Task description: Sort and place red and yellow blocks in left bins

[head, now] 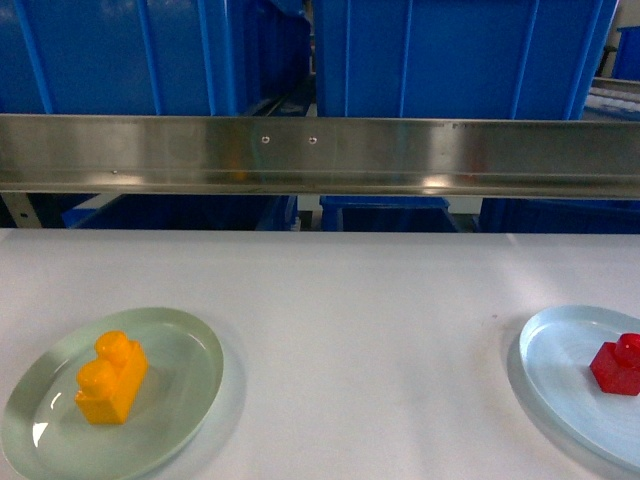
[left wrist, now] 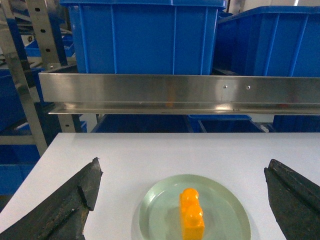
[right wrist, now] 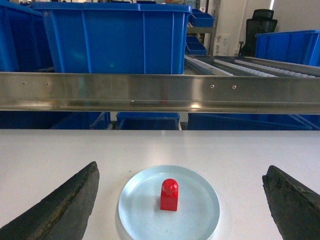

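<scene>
A white table (head: 350, 330) fills the near part of the head view. On its near left sits a pale green translucent plate (head: 190, 345), and on that plate lies the orange-yellow block (head: 111, 377), a toy brick with 2 round studs on top. On the near right, cut by the edge of the view, sits a pale blue plate (head: 560, 350) holding the red block (head: 618, 364), smaller and glossy, with 1 stud visible. The 2 plates are well apart.

No arm shows in the head view. In the left wrist view, the left gripper (left wrist: 182, 200) hovers above the table with its 2 dark fingers (left wrist: 75, 200) spread wide, the green plate (left wrist: 160, 200) and orange-yellow block (left wrist: 191, 214) lying between them, untouched. In the right wrist view, the right gripper (right wrist: 180, 200) is likewise spread wide, its dark fingers (right wrist: 70, 200) to either side of the blue plate (right wrist: 140, 200), on which the red block (right wrist: 169, 194) stands upright. Neither gripper holds anything.

Beyond the table's far edge, a brushed steel rail (head: 320, 152) runs across the whole width. Behind and above it stand 2 large bright-blue bins with ribbed sides, one on the left (head: 130, 55) and one on the right (head: 460, 55), with a narrow gap between them. Below the rail, more blue containers (head: 385, 212) show, probably smaller crates, though only their tops are visible. Both blocks lie on their plates, outside the bins.
</scene>
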Controlling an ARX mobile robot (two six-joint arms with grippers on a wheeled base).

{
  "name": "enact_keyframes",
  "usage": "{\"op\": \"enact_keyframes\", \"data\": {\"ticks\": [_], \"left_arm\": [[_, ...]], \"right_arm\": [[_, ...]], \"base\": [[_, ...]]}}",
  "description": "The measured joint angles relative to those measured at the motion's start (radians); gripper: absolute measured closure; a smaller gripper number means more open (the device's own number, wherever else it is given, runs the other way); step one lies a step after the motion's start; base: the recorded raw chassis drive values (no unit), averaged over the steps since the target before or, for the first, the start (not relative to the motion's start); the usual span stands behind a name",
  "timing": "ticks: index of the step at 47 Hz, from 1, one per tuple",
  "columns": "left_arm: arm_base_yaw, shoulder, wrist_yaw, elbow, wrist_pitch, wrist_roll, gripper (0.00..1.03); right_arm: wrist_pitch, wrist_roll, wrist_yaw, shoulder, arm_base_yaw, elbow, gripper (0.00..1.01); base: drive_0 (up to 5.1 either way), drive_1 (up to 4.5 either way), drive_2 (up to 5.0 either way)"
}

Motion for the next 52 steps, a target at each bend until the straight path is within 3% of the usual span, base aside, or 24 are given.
{"op": "enact_keyframes", "data": {"ticks": [21,22,23,24,26,31,41,48,50,52], "left_arm": [[0.0,0.0,0.0,0.0,0.0,0.0,0.05],[0.0,0.0,0.0,0.0,0.0,0.0,0.05],[0.0,0.0,0.0,0.0,0.0,0.0,0.05],[0.0,0.0,0.0,0.0,0.0,0.0,0.05],[0.0,0.0,0.0,0.0,0.0,0.0,0.05],[0.0,0.0,0.0,0.0,0.0,0.0,0.05],[0.0,0.0,0.0,0.0,0.0,0.0,0.05],[0.0,0.0,0.0,0.0,0.0,0.0,0.05],[0.003,0.006,0.003,0.0,0.016,-0.002,0.05],[0.019,0.073,0.024,0.0,0.145,-0.011,0.05]], "right_arm": [[0.003,-0.001,-0.007,0.0,-0.004,0.0,0.03],[0.024,0.006,-0.115,0.001,-0.098,-0.004,0.03],[0.061,0.008,-0.18,0.014,-0.199,-0.008,0.03],[0.171,0.008,-0.252,0.096,-0.262,-0.008,0.03],[0.374,0.015,-0.284,0.331,-0.294,0.0,0.03],[0.443,0.016,-0.294,0.47,-0.29,0.016,0.03],[0.613,-0.001,-0.302,0.819,-0.225,0.231,0.03],[0.678,-0.021,-0.282,1.033,-0.216,0.315,0.03],[0.678,-0.028,-0.273,1.065,-0.211,0.328,0.03],[0.7,-0.031,-0.265,1.112,-0.211,0.343,0.03]], "base": [[0.0,0.0,0.0],[0.0,0.0,0.0],[0.0,0.0,0.0],[0.0,0.0,0.0],[0.0,0.0,0.0],[0.0,0.0,0.0],[0.0,0.0,0.0],[0.0,0.0,0.0],[0.0,0.0,0.0],[0.0,0.0,0.0]]}}
